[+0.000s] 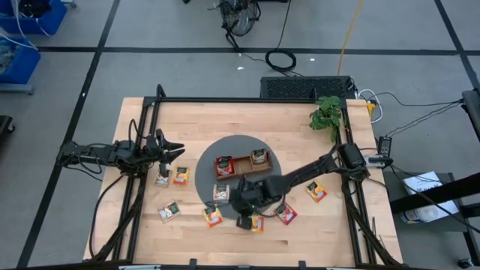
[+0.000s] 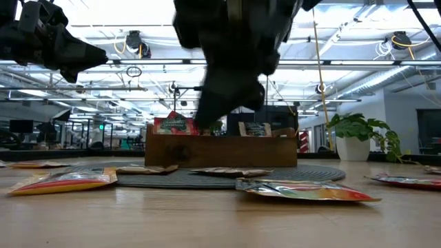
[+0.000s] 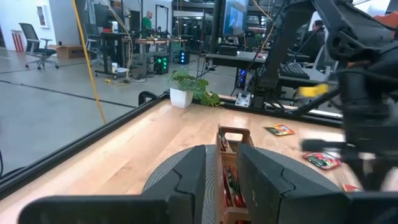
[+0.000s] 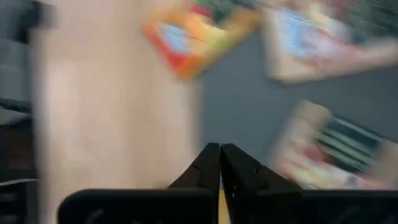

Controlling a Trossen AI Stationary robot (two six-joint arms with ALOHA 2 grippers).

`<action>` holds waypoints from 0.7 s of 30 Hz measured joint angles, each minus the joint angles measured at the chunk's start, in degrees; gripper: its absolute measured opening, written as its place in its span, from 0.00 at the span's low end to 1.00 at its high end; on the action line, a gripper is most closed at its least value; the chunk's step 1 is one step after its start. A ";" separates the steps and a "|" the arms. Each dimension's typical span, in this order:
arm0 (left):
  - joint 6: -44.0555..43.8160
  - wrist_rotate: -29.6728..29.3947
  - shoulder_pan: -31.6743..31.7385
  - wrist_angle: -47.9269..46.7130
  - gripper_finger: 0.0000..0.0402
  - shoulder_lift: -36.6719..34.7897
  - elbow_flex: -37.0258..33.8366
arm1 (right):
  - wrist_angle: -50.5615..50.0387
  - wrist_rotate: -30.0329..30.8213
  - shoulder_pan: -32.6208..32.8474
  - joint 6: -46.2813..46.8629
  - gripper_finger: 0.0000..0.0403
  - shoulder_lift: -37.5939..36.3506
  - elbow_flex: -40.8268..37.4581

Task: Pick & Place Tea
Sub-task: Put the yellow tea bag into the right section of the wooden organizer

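Note:
Small square tea packets lie flat on the table: red and orange ones point(image 1: 213, 217) point(image 1: 257, 223) point(image 1: 286, 214) point(image 1: 316, 192) near the front, a whitish one point(image 1: 221, 193) on the mat's edge, others point(image 1: 181, 175) point(image 1: 169, 211) at the left. The wooden tray point(image 1: 241, 165) stands on the round grey mat point(image 1: 206, 161), with packets upright in it point(image 1: 224, 163) point(image 1: 259, 156). My right gripper point(image 1: 244, 217) is above the mat's near edge, shut point(image 4: 219, 149). My left gripper point(image 1: 174, 150) is open and empty, left of the tray, above the table. My right gripper points down. Its fingers are closed together, and a thin yellow sliver point(image 4: 221, 211) shows between them far back. The fingers hide the rest, but they hold nothing.
A potted plant point(image 1: 327, 115) stands at the far right corner of the table. A black frame point(image 1: 225, 100) runs along the table's edges. Bare wood lies along the near edge point(image 1: 300, 244) and the far left point(image 1: 195, 120).

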 joint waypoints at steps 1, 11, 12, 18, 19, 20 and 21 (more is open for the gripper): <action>0.00 0.00 0.00 0.00 0.23 0.00 0.00 | -4.03 0.18 -0.42 -0.03 0.03 0.01 1.04; 0.00 0.00 0.00 0.00 0.23 0.00 -0.02 | -15.61 1.16 -0.79 3.08 0.45 0.00 11.00; 0.00 0.00 0.00 0.00 0.23 0.00 0.00 | -14.90 1.42 -0.81 3.04 0.50 -0.04 11.35; 0.00 0.00 0.00 0.00 0.23 -0.02 0.00 | -22.77 4.70 -1.20 5.19 0.63 2.41 11.20; 0.00 0.00 0.00 0.00 0.23 0.00 0.00 | -23.86 4.65 -1.41 5.43 0.63 3.48 11.16; 0.00 0.00 0.00 0.00 0.23 0.00 0.00 | -23.71 4.46 -1.56 5.47 0.62 4.37 11.16; 0.00 0.00 0.00 0.00 0.23 0.00 0.00 | -23.15 4.35 -1.59 5.38 0.60 5.23 11.14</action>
